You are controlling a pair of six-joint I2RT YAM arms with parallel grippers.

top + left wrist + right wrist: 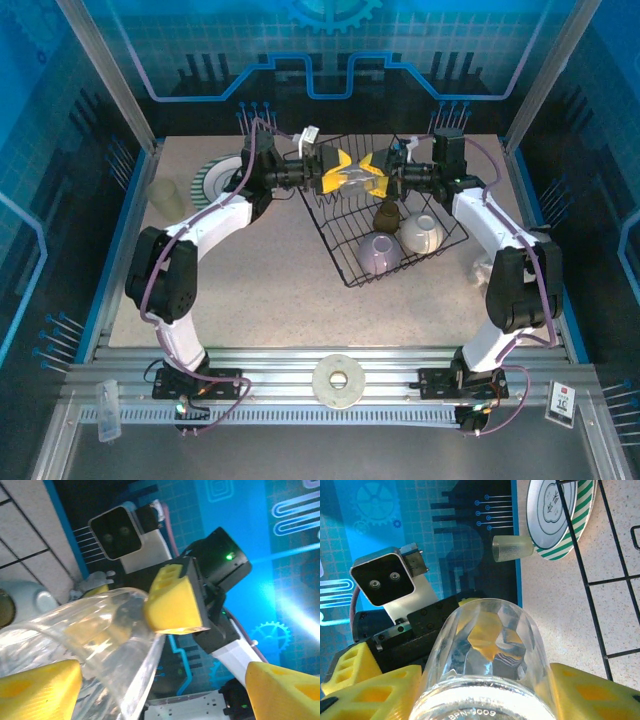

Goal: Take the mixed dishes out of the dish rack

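Step in hand: a hand-over of a clear glass [487, 640] from one arm to the other, in the air above the far half of the dish rack [345, 262].
Right tool [487, 700]: closed about halfway, its two yellow fingers pressed on opposite sides of the glass near the base; it carries the glass.
Left tool [160, 690]: jaws stand wide, one finger at the glass's mouth and the other outside the glass. One finger lies against the glass wall and the other is apart from it, so there is no grip yet.
Glass: lying on its side between the two tools, above the rack and touching neither rack nor desk [270, 290].
In the rack: a lavender cup [378, 253], a cream bowl [422, 233] and a small brown cup [387, 212], all in the near half.
Out of the rack: a striped plate [212, 178] on the desk to the left of the rack, and a frosted tumbler [167, 195] farther left.
Next move, as judged: the left tool must close squarely on the glass before the right tool lets go. The glass can then go to the desk left of the rack, beside the plate.
Risk: smooth glass may slip if release comes before a firm grip.
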